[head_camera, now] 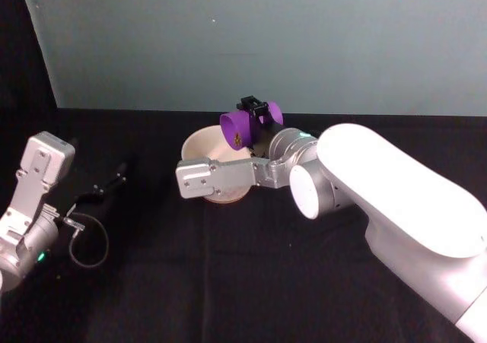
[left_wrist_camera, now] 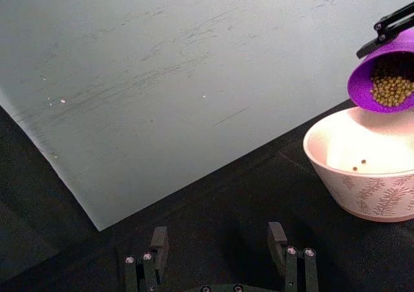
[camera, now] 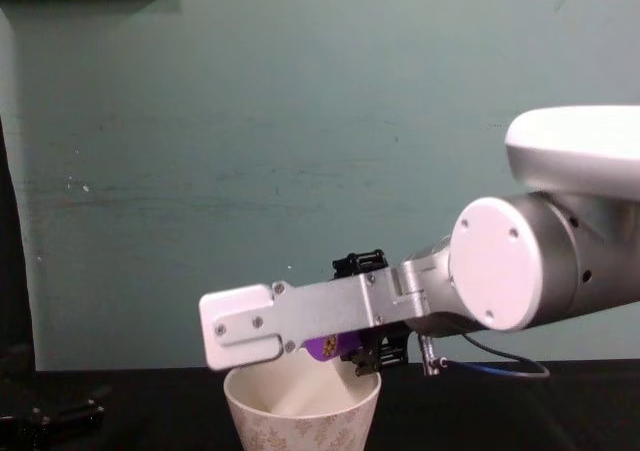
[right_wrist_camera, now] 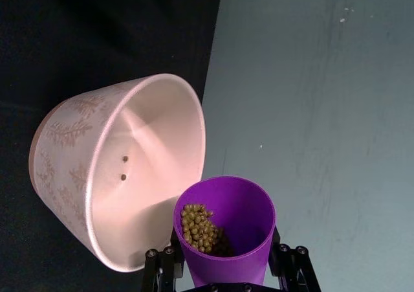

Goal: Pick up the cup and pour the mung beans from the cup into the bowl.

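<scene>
right arm: reaches across the front of the bowl [right_wrist_camera: 65, 149] from the right. the right gripper [right_wrist_camera: 225, 256] sits at the bowl's far side. its fingers are clamped on the cup [right_wrist_camera: 242, 208], one on each side of the purple wall, with no slack visible.

cup: lifted off the table [head_camera: 228, 282] and held just above the bowl's rim. it is tipped partway over, mouth facing toward the robot's left, over the bowl's opening. i cannot tell whether the cup's lip touches the rim.

mung beans [right_wrist_camera: 197, 227]: most are in the cup, heaped against the lower side of the wall close to the lip. two loose beans [right_wrist_camera: 123, 177] lie on the pale inside of the bowl, slightly apart from each other. the rest of the bowl's inside shows bare.

bowl: stands upright on the black table near the middle of the head view, close to the teal wall [head_camera: 266, 39]. the leaf pattern shows on its outer side.

left arm: low at the left edge of the table, well apart from the bowl. the left gripper [left_wrist_camera: 218, 240] points toward the wall and the bowl. its fingers are spread wide with nothing between them. a thin looped cable [head_camera: 90, 244] hangs beside its wrist.
</scene>
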